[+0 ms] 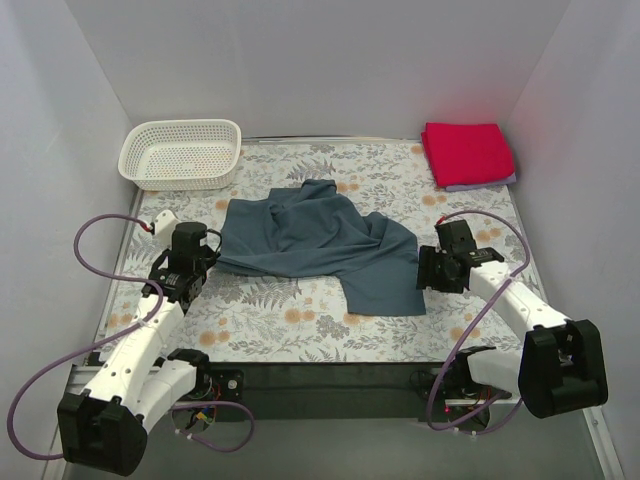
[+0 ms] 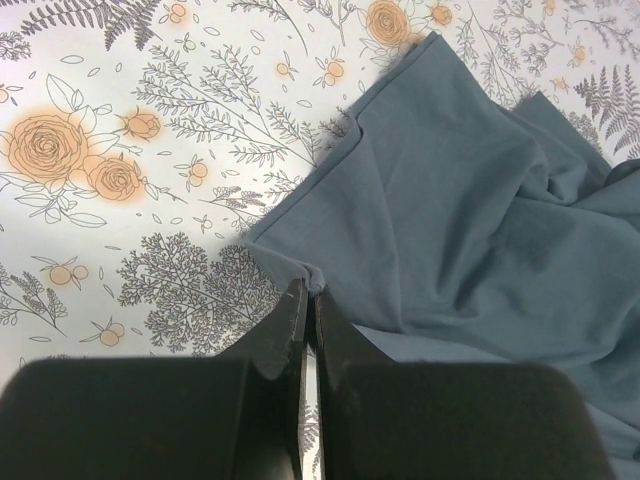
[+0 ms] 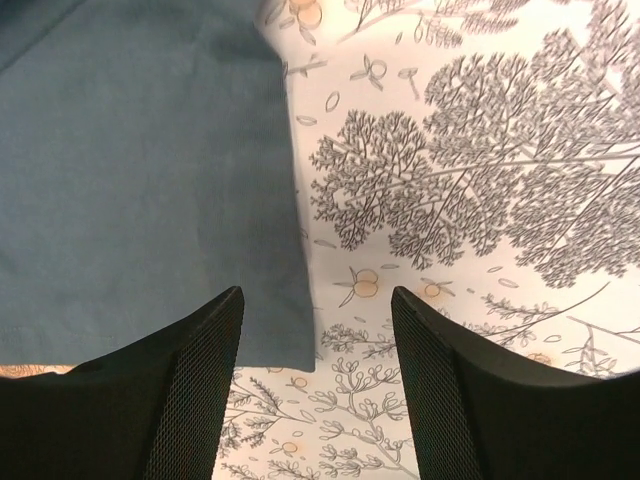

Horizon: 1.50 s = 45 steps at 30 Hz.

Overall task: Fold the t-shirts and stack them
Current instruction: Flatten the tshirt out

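A slate blue-grey t-shirt (image 1: 320,245) lies rumpled and spread in the middle of the flowered table. My left gripper (image 1: 203,252) is shut on that shirt's left edge; in the left wrist view a small pinch of blue cloth (image 2: 318,279) shows at the closed gripper (image 2: 309,292). My right gripper (image 1: 424,268) hovers open beside the shirt's right lower corner (image 3: 290,350), with the corner between the two fingers but apart from them (image 3: 315,300). A folded red t-shirt (image 1: 466,152) rests on a folded pale lavender one (image 1: 478,185) at the back right.
A white lattice basket (image 1: 182,153) stands at the back left corner. White walls close in the table on three sides. The arms' purple cables loop outward at both near corners.
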Each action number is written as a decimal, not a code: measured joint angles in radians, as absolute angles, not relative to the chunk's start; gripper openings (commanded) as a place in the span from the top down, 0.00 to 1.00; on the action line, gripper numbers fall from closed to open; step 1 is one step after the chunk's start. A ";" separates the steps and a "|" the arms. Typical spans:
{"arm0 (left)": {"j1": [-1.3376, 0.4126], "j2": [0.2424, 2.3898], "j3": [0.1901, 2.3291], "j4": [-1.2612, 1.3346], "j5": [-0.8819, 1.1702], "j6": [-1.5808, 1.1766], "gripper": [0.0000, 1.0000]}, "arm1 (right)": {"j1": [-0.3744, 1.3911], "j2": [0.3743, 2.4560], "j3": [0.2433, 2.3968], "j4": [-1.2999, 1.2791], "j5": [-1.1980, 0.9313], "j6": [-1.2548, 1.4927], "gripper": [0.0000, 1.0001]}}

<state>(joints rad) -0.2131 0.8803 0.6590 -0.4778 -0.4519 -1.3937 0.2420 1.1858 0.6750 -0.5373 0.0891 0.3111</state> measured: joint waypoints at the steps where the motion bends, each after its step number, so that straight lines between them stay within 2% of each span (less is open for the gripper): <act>1: -0.213 0.887 0.659 -0.479 -0.451 -1.391 1.00 | 0.243 1.184 0.665 -0.540 0.082 0.317 0.44; 12: -0.213 0.890 0.659 -0.479 -0.451 -1.375 1.00 | 0.311 1.189 0.574 -0.542 0.084 0.390 0.51; 16: -0.213 0.887 0.659 -0.479 -0.451 -1.372 1.00 | 0.346 1.196 0.574 -0.539 0.116 0.404 0.57; 27: -0.213 0.888 0.659 -0.479 -0.452 -1.368 1.00 | 0.443 1.232 0.583 -0.517 0.153 0.442 0.60; 29: -0.213 0.888 0.659 -0.479 -0.453 -1.368 1.00 | 0.447 1.233 0.583 -0.517 0.158 0.442 0.65; 32: -0.213 0.889 0.659 -0.479 -0.455 -1.368 1.00 | 0.450 1.236 0.583 -0.514 0.162 0.446 0.79; 33: -0.213 0.889 0.659 -0.479 -0.456 -1.368 1.00 | 0.451 1.237 0.583 -0.511 0.161 0.449 0.87; 36: -0.213 0.895 0.659 -0.480 -0.456 -1.368 1.00 | 0.456 1.239 0.582 -0.498 0.149 0.459 0.99; 45: -0.213 0.950 0.706 -0.509 -0.488 -1.376 1.00 | 0.462 1.228 0.632 -0.554 0.198 0.455 0.99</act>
